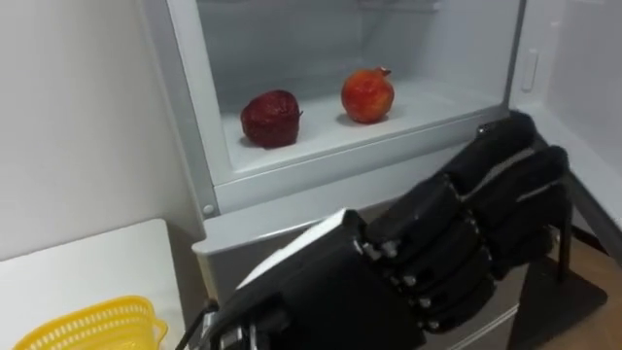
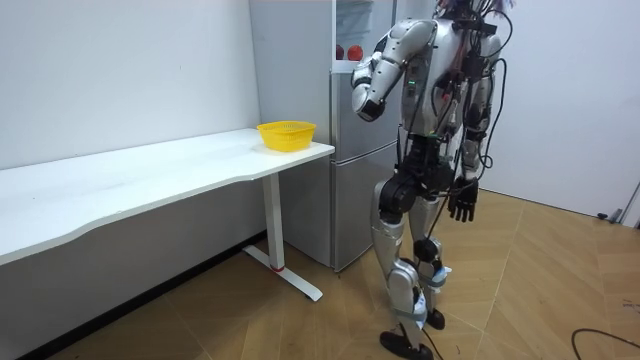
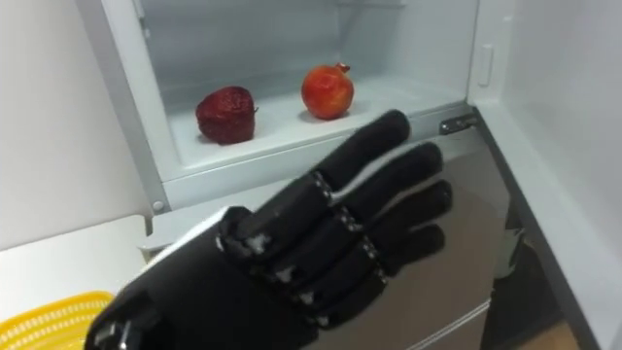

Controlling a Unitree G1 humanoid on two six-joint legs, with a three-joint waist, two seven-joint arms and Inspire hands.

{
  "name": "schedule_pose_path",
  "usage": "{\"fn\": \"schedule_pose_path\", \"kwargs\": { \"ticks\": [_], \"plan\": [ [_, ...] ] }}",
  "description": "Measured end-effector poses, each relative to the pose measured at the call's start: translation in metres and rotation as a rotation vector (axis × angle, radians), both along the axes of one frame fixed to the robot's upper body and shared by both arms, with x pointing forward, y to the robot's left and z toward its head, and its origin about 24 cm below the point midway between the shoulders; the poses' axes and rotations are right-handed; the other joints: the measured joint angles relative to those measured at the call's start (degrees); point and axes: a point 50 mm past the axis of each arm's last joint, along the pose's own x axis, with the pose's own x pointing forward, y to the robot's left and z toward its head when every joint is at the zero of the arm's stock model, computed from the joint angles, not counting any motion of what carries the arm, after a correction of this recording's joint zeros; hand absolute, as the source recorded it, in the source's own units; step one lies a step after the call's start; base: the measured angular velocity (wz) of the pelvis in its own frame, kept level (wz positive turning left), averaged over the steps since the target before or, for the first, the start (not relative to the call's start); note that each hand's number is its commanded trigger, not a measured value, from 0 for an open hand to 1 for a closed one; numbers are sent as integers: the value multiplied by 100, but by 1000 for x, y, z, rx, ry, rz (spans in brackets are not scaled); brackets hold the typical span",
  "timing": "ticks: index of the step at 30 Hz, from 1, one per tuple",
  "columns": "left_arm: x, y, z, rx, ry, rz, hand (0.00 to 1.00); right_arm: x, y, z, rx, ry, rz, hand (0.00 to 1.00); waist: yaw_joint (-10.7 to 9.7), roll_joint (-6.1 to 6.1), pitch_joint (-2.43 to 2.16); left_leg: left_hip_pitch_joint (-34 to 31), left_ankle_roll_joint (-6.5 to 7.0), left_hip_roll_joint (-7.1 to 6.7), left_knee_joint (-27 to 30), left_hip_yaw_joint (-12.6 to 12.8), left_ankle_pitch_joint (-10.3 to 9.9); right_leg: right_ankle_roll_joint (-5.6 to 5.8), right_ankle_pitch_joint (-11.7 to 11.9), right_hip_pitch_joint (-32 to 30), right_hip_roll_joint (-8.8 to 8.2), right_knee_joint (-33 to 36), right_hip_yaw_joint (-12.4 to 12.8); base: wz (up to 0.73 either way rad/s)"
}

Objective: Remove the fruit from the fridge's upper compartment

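Left eye view, fridge (image 1: 190, 107) holding two fruits (image 1: 271, 119) (image 1: 367, 94)

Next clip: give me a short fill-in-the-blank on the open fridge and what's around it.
The fridge shelf holds ___ fruits.
The dark red fruit lies to the ___ of the orange-red fruit.
The open left hand, raised before the fridge, holds ___.
The basket on the white table is ___ in colour.
Missing words: two; left; nothing; yellow.
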Motion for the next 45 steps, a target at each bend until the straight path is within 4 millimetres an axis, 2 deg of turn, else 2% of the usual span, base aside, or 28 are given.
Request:
{"fn": "schedule_pose_path", "kwargs": {
  "ticks": [5, 10, 17, 21, 25, 28, 32, 35, 38, 40, 45],
  "plan": [
    [0, 0, 0, 2, 1, -2, 0, 6, 1, 0, 4, -15, 4, 0, 110, 2, 0, -35, 0, 13, 0, -19, 0, -9, 4, -4, 1, -23, -71, 10],
    [-2, -5, -2, 7, 11, -27, 0, 8, 1, 0, 1, -19, 8, 0, 66, 23, 0, -42, 0, 27, 0, -31, 0, -20, 10, -7, -2, -18, -85, 2],
    [-3, -9, -4, 3, 21, -42, 0, 9, 0, 0, -4, -35, 7, 0, -149, 76, 9, -10, 0, 34, 0, 39, 0, -45, 28, -24, 58, -20, 33, -9],
    [-3, -13, -1, -20, 28, -68, 0, 3, 0, 0, 2, -41, -47, 0, -372, 82, 11, 52, -1, 49, 2, 199, 0, -66, 40, -25, 97, -17, 210, -22],
    [-4, -20, 2, -27, 31, -98, 0, -1, -1, 0, -15, -51, -98, 0, -707, 92, 19, 68, -2, 72, 3, 382, -1, -76, 45, -83, 111, -30, 334, -23],
    [0, -27, 6, -17, 28, -108, 0, -8, -1, 0, -24, -40, -128, 0, -794, 109, 35, 90, -3, 109, -1, 508, -1, -83, 50, -113, 168, -15, 463, -23],
    [2, -32, 7, -12, 27, -116, 0, -14, -3, 0, -30, -18, -145, 0, -999, 117, 39, 121, -3, 128, -1, 514, -1, -103, 64, -117, 189, -3, 586, -18],
    [3, -36, 6, -3, 41, -120, 0, -14, -7, 2, -36, -24, -162, 0, -1051, 130, 36, 84, -3, 130, -1, 516, -1, -105, 65, -173, 193, 5, 638, -9],
    [7, -39, 4, 10, 57, -119, 0, -10, -14, 5, -53, -36, -157, 0, -1075, 153, 53, 69, -3, 130, -1, 543, -2, -107, 67, -238, 213, 40, 728, -18],
    [10, -40, 6, 18, 56, -104, 0, -6, -16, 6, -56, -45, -153, 0, -1082, 157, 50, 54, -3, 142, -1, 669, -2, -108, 67, -301, 244, 74, 832, -21],
    [23, -43, 10, 35, 57, -78, 0, -6, -16, 6, -50, -45, -152, 0, -1145, 159, 49, 42, -4, 142, -1, 708, -2, -112, 68, -328, 279, 74, 872, -6]
  ]
}}
